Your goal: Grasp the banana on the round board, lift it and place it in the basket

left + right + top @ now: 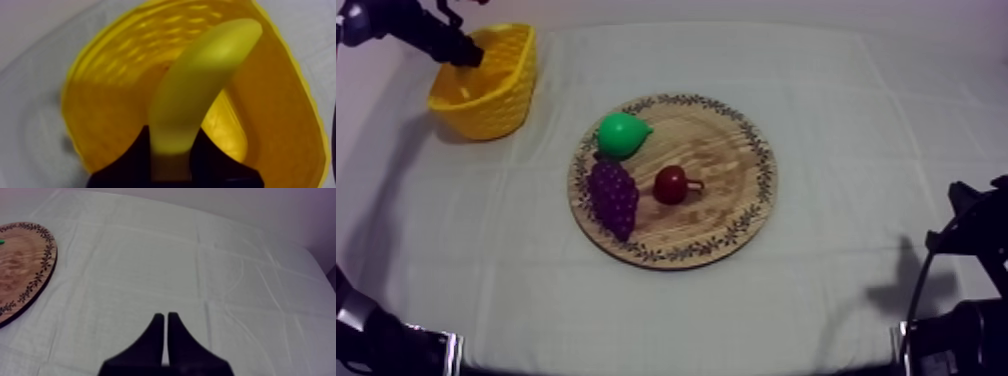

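The yellow banana stands between the black fingers of my left gripper, which is shut on its lower end. It curves up over the inside of the yellow basket. From above, my left gripper hangs over the basket at the table's far left. The round wooden board lies in the middle of the table. My right gripper is shut on nothing, its fingers together as a narrow wedge above bare cloth, with the board's rim off to one side.
A green pear, purple grapes and a small red fruit lie on the board's left half. My right arm rests low at the right edge. Bare cloth lies between the board and the basket.
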Controlling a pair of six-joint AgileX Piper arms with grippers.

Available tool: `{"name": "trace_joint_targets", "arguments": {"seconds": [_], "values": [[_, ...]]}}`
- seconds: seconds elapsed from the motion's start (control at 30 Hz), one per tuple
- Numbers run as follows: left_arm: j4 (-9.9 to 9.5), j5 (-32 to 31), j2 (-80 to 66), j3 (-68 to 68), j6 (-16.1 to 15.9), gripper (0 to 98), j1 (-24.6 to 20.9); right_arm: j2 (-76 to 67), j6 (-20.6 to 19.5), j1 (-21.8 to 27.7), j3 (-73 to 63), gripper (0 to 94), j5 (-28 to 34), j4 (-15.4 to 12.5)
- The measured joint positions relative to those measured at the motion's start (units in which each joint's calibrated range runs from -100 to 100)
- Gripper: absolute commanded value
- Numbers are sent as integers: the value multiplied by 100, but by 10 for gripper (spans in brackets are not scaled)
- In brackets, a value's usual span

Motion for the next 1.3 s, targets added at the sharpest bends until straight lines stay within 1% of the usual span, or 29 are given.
{"name": "trace_joint_targets", "arguments": {"seconds": [0.03, 0.17, 0.27, 0.4, 0.63, 0.83, 0.97, 1.0, 1.07, 1.13, 1.2, 1.3], "values": [[19, -23, 16, 23, -4, 36, -6, 0, 0, 0, 0, 3, 0, 0], [83, -80, 123, 112, -51, 229, -20, 0, 0, 0, 0, 3, 0, 0], [112, -133, 123, 187, -101, 338, -5, 0, 0, 0, 0, 3, 0, 0], [126, -172, 71, 247, -128, 426, 15, 0, -3, 0, 0, 3, 0, 0], [139, -197, 1, 270, -141, 520, 23, 0, -3, 0, 0, 3, 0, 0], [151, -213, -158, 353, -146, 509, 40, 0, -3, 0, 0, 3, 0, 0], [151, -156, -474, 355, -142, 459, 77, 0, -3, 0, 0, 3, 0, 0], [151, -129, -587, 336, -124, 417, 91, 0, -3, 0, 0, 3, 0, 0], [126, -80, -814, 303, -57, 271, 123, 0, -3, 0, 0, 3, 0, 0], [84, -16, -1109, 280, -7, 145, 165, 0, -3, 0, 0, 3, 0, 0], [26, 43, -1430, 266, 54, 71, 205, 0, -3, 0, 0, 3, 0, 0], [-129, 157, -1932, 350, 229, 24, 256, 0, -3, 0, 0, 3, 0, 0]]}}
